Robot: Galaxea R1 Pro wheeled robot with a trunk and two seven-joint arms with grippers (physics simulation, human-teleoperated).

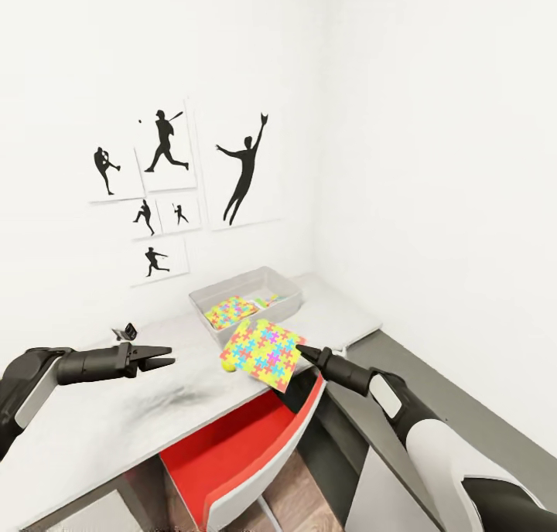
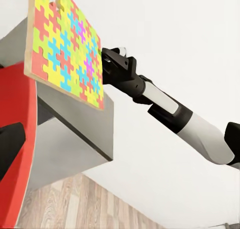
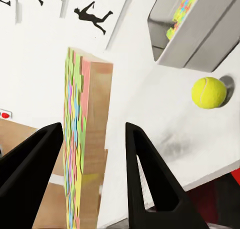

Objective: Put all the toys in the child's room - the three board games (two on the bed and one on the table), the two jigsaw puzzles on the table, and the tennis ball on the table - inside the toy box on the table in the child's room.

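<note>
The head camera looks forward and down from above the table (image 1: 116, 431) toward the room corner. The right wrist camera looks very near along its fingers (image 3: 145, 174), with the jigsaw puzzle (image 3: 82, 139) between them. The left wrist camera looks sideways and sees this same puzzle and the right arm (image 2: 190, 124).

Six wall pictures (image 1: 182, 188) with black sports silhouettes hang in a cluster on the white wall. A red chair (image 1: 240, 451) with a white shell is tucked part-way under the counter's near edge. A small dark object (image 1: 126, 332) stands near the wall. Wood-plank floor (image 2: 85, 204) shows below.
</note>
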